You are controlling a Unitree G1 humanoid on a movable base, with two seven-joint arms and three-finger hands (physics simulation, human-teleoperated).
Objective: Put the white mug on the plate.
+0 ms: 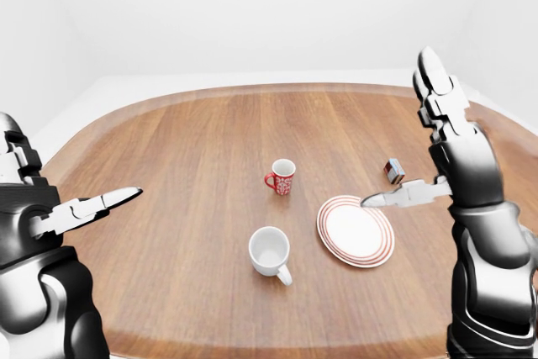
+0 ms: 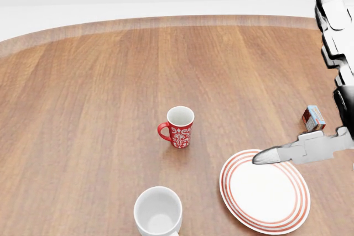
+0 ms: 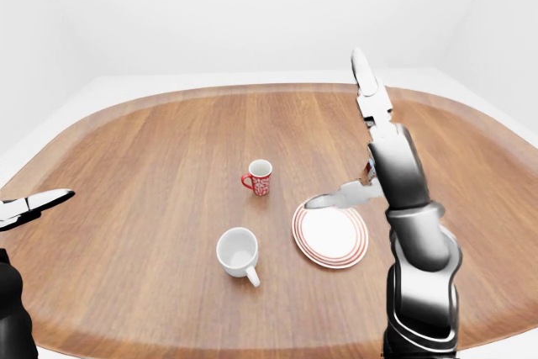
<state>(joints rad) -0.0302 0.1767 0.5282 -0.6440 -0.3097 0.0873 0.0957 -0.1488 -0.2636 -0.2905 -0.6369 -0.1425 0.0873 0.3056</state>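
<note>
The right hand [image 1: 437,136] is raised over the right part of the wooden table [image 1: 168,149], its fingers [image 1: 433,81] pointing straight up and its thumb [image 1: 395,197] stretched out sideways toward the left of the left-eye view, so the hand is plainly open and holds nothing. The thumb tip hangs over the upper rim of the plate [image 1: 356,231], a white plate with red rings that lies flat just below and to the left of that hand. A small box [image 1: 392,171] sits on the table close beside the hand, just left of the wrist in the left-eye view and partly hidden by the arm in the right-eye view.

The white mug [image 1: 270,251] stands upright on the table, well to the left of the right hand and lower in the view, beside the plate but not touching it, with its handle turned toward the lower right. A red patterned mug [image 1: 282,176] stands upright above it, to the left of the thumb.

The left hand [image 1: 80,210] is held at the left edge of the left-eye view, fingers pointing up and thumb pointing right, open and empty, well apart from both mugs.
</note>
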